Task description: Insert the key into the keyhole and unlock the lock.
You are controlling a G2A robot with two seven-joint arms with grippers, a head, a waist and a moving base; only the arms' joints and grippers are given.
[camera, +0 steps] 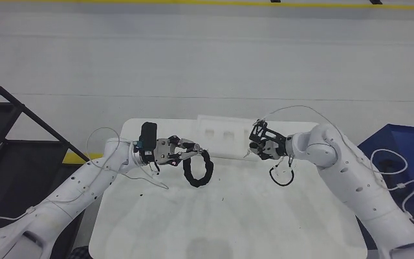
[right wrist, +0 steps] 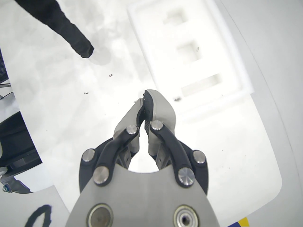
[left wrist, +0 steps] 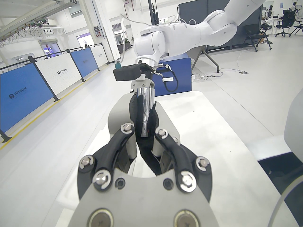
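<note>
Left gripper [camera: 187,154] is clamping tight on the cable lock [left wrist: 146,109], a chrome cylinder body with a loop of black sleeved cable. The cylinder is sitting between the finger pads and pointing away from the wrist. The black loop is hanging from the fingers above the white table [camera: 226,220], not resting on it.

Right gripper [right wrist: 143,100] is hovering over the table facing the left one, the two near each other but apart. Its fingers are pressed almost together, leaving a narrow slit. A tiny pale metal bit is showing at the tips. Too small to tell whether it is the key.

In the left wrist view the right gripper is well beyond and lower than the far end of the chrome cylinder. Contact cannot be judged.

White foam tray [right wrist: 227,55] with three rectangular recesses is lying on the far part of the table, beyond and between the grippers. The right gripper is hanging just beside its near edge.
</note>
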